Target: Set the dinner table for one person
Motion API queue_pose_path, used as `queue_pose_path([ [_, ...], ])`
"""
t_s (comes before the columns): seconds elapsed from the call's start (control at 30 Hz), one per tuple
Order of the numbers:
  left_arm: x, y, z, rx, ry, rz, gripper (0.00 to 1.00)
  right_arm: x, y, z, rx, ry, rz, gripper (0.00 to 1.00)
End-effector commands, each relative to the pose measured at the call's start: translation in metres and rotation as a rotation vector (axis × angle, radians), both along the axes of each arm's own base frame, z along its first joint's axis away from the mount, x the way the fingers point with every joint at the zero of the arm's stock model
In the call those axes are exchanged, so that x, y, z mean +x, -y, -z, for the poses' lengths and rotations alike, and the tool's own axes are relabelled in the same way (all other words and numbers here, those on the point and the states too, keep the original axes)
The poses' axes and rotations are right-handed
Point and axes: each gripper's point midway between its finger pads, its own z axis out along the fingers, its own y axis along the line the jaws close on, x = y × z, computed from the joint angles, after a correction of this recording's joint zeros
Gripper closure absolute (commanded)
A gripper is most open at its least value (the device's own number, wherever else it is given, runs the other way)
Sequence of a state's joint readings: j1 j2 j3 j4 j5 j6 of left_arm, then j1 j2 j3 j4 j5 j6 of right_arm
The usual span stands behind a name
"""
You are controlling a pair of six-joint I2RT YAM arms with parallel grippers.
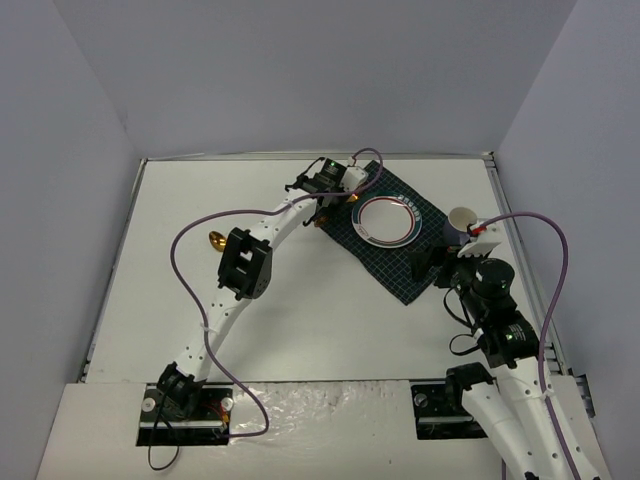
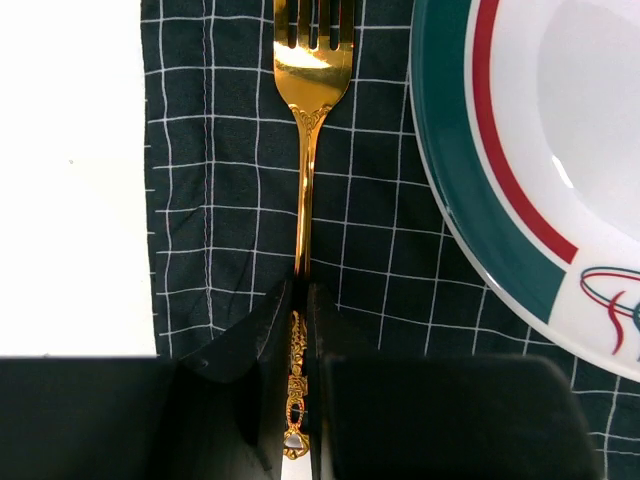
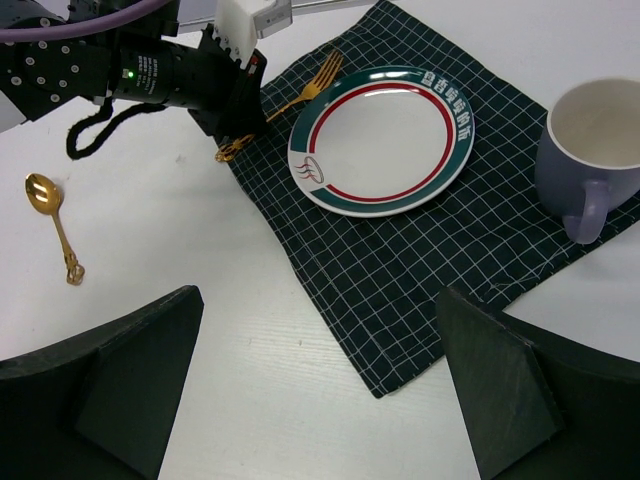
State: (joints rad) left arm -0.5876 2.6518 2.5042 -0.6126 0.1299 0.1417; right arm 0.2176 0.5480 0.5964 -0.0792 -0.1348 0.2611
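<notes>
Filling the bay between plain grey walls [image 1: 300,70], a white matte table [image 1: 330,330] is seen, long axis left-right in the top view, edges square to the walls. A dark checked cloth [image 1: 405,270] is laid on its far right part, turned diagonal to the edges. A plate [image 1: 388,220] is set on the cloth, a mug [image 3: 590,150] at the cloth's right corner, a gold spoon [image 3: 55,225] on bare table left of the cloth. Left arm is stretched from the near-left base, elbow raised, wrist at the cloth's far-left edge. Left gripper [image 2: 300,295] is clamped on the handle of a gold fork [image 2: 305,200], tines pointed away, shaft parallel to the cloth edge, beside the plate. Right arm is folded by the right edge. Right gripper [image 3: 320,300] is held above table and cloth, jaws wide apart, nothing between.
</notes>
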Motion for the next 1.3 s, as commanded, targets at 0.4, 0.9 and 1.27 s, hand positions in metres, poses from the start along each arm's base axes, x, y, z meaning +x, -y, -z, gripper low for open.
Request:
queue_pose_path([
  [0.4, 0.035, 0.001, -0.052, -0.101, 0.143, -0.006, 1.0, 0.007, 0.0, -0.012, -0.002, 0.045, 0.011, 0.0],
  [0.9, 0.036, 0.025, -0.07, -0.169, 0.207, 0.04, 1.0, 0.006, -0.001, -0.009, -0.001, 0.04, 0.004, 0.0],
  [1.27, 0.039, 0.027, -0.048, -0.164, 0.188, 0.028, 1.0, 0.006, -0.001, -0.004, 0.001, 0.028, 0.005, 0.0],
])
